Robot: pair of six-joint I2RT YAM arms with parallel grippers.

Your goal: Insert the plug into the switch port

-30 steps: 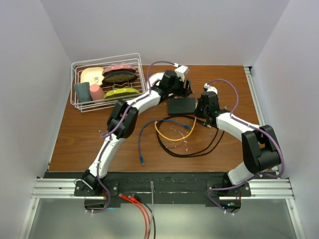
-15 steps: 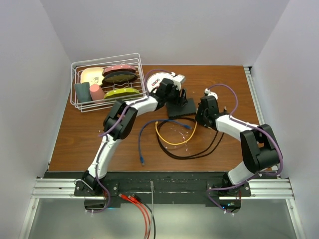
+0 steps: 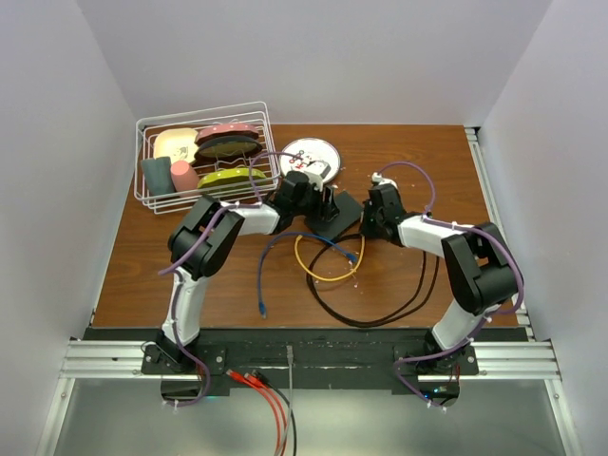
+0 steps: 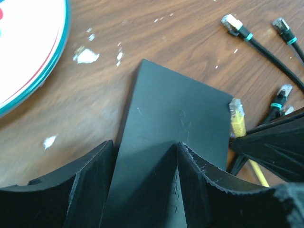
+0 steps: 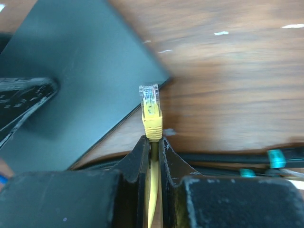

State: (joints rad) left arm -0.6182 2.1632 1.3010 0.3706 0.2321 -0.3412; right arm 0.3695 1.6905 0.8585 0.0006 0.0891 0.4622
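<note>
The plug [image 5: 150,102], clear-tipped on a yellow cable [image 5: 151,202], juts straight out past the right gripper [image 5: 152,140]. That gripper's fingers are pinched narrow on the boot just behind the plug, likely so the tip stays free to enter a socket. The plug sits just beside an edge of the black box [image 5: 71,80], which lies at its 10 o'clock in the right wrist view. The switch port shows in no view, so alignment cannot be judged. The left gripper [image 4: 145,147] has its fingers fairly wide over the box's near end, apparently to steady it against the push. Whether they press on it cannot be told. From above, a plate [image 3: 312,154] lies at the box's 11 o'clock. In the left wrist view, spare black cables [image 4: 236,25] lie at its 1 o'clock.
</note>
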